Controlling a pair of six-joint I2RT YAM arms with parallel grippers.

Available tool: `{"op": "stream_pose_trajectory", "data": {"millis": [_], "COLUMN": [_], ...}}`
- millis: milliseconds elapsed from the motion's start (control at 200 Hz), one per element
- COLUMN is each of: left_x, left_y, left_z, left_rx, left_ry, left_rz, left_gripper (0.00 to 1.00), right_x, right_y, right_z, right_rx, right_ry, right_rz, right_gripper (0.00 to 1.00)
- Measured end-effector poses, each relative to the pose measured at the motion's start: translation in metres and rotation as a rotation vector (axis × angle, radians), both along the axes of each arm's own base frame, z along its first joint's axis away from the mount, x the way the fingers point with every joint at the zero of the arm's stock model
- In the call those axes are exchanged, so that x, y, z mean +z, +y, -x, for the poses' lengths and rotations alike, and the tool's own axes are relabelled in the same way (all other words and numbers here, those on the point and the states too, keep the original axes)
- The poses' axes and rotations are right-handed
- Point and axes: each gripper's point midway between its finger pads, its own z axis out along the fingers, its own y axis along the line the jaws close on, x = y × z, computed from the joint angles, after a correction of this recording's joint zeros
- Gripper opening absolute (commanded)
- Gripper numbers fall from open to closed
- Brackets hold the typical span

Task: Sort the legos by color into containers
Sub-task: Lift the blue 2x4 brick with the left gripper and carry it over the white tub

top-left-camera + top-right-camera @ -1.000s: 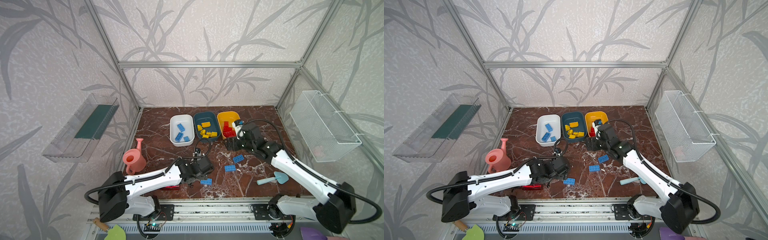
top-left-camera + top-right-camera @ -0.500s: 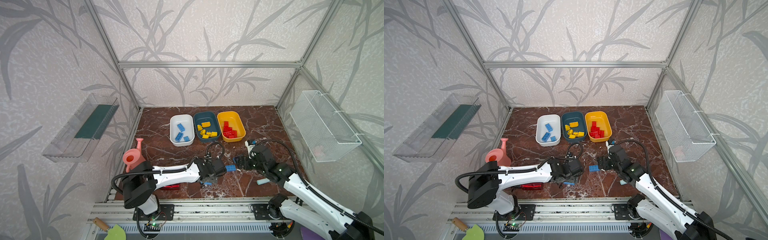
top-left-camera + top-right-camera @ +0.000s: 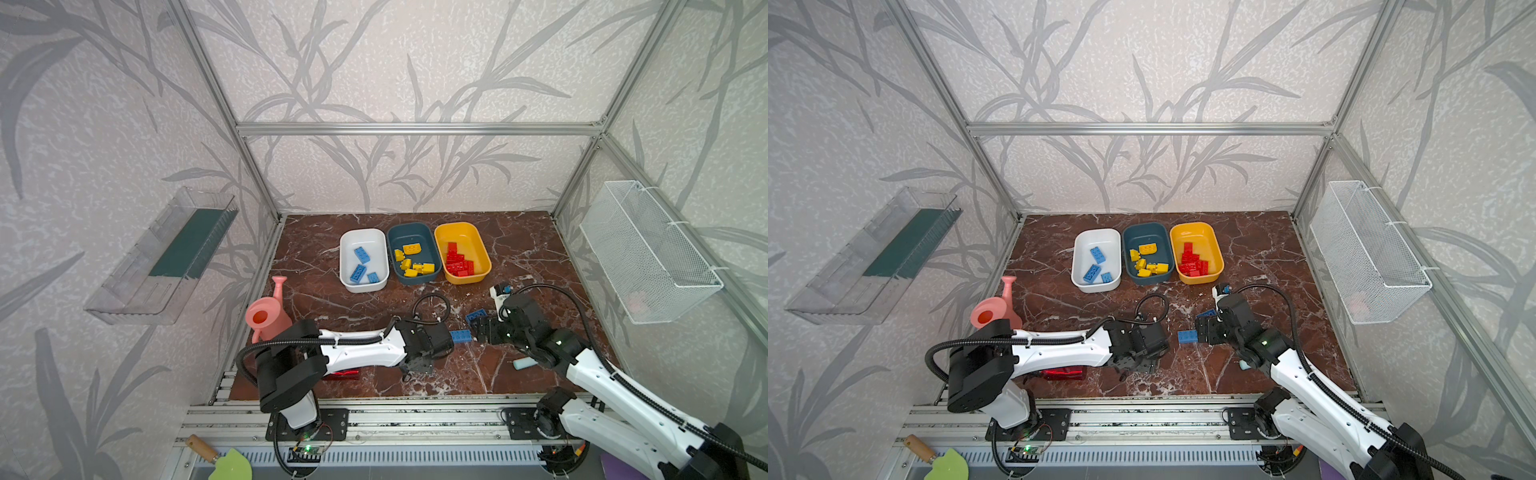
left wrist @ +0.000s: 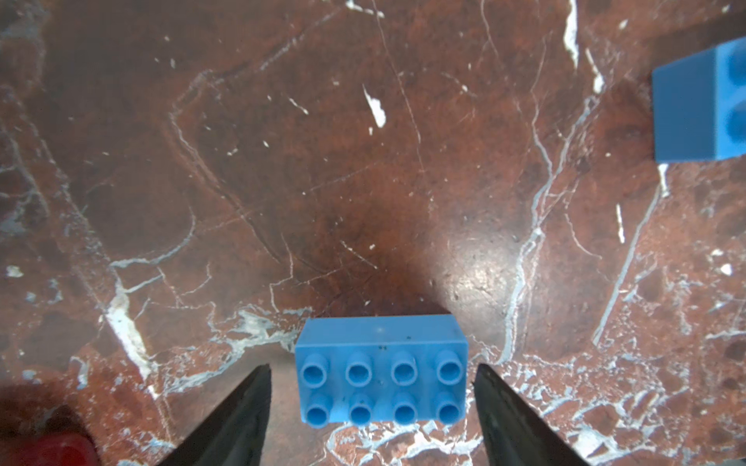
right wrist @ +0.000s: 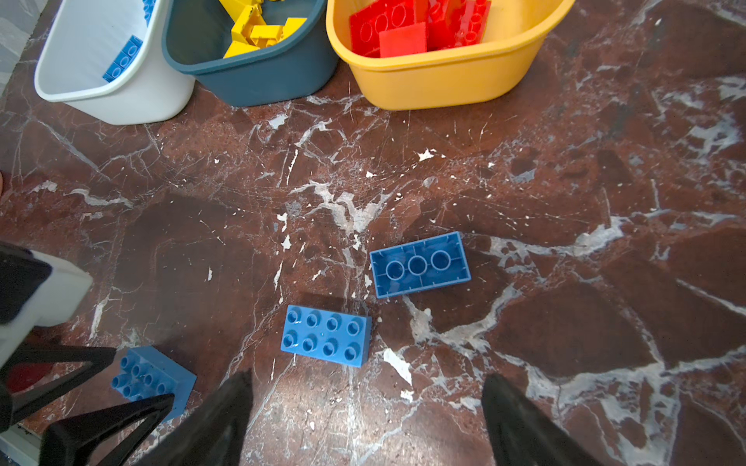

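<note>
Three containers stand in a row at the back: a white tub with blue legos, a dark teal tub with yellow legos, and a yellow tub with red legos. My left gripper is open and straddles a blue lego lying studs up, with a gap at each finger. My right gripper is open and empty, just short of a second blue lego. A third blue lego lies upside down beyond it. In a top view both grippers sit near the front middle, left and right.
A pink watering can stands at the left. A red object lies under my left arm. A light blue scoop is by my right arm. A wire basket and a clear tray hang on the side walls.
My right arm has come back from the yellow tub to the blue legos at the front. My left gripper has settled around a blue lego and its jaws have narrowed a little.
</note>
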Motion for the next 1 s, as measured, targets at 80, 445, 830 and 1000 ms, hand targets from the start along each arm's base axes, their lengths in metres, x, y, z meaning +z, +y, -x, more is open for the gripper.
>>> {"op": "stream_pose_trajectory", "data": {"millis": [80, 445, 830, 1000], "left_x": [-0.003, -0.017, 0.019, 0.061], "left_y": [0.000, 0.001, -0.001, 0.024], "left_z": [0.001, 0.005, -0.019, -0.066], "left_rx": [-0.002, -0.009, 0.018, 0.113], "left_ry": [0.010, 0.041, -0.027, -0.096], "left_rz": [-0.004, -0.038, -0.028, 0.022], "left_gripper": [0.76, 0.53, 0.51, 0.51], "right_x": [0.000, 0.000, 0.001, -0.005], "right_y": [0.000, 0.000, 0.002, 0.003], "right_z": [0.000, 0.000, 0.004, 0.008], "right_rx": [0.001, 0.003, 0.019, 0.032], "right_ry": [0.001, -0.001, -0.005, 0.011], "right_rz": [0.000, 0.001, -0.017, -0.023], "right_gripper": [0.89, 0.89, 0.89, 0.89]}}
